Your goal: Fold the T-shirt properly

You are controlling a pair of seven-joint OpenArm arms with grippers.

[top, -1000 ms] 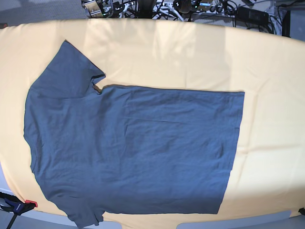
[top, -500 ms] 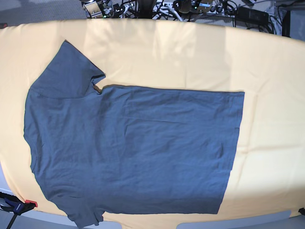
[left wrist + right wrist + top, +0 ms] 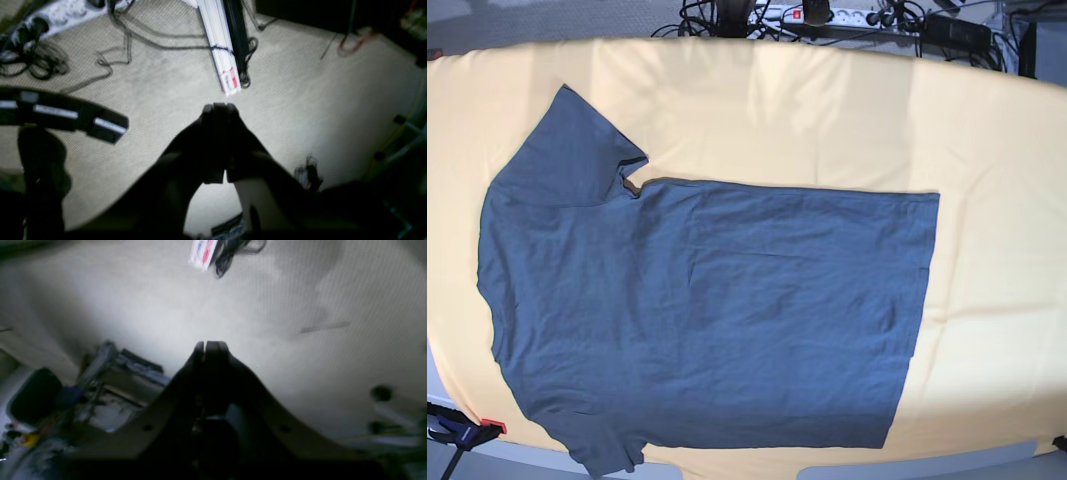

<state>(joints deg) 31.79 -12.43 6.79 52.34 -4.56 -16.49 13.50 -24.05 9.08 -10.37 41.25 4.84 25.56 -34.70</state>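
Note:
The slate-blue T-shirt [image 3: 707, 310] lies flat on the yellow-orange tablecloth [image 3: 827, 110], shoulders at the left, hem at the right. One sleeve [image 3: 577, 145] spreads toward the far edge; the other sleeve [image 3: 607, 450] reaches the near edge. Neither arm shows in the base view. In the left wrist view my left gripper [image 3: 218, 108] is shut, empty, over beige carpet. In the right wrist view my right gripper [image 3: 210, 345] is likewise shut and empty above carpet. Both wrist views are blurred and show no shirt.
Behind the table's far edge lie cables and a power strip [image 3: 827, 15]. A red-tipped clamp [image 3: 472, 432] grips the near left corner. A white cable duct [image 3: 220, 46] and a dark bar [image 3: 63, 115] lie on the floor.
The arm hardware visible behind the table's far edge has left the base view, uncovering the power strip. The T-shirt has not moved.

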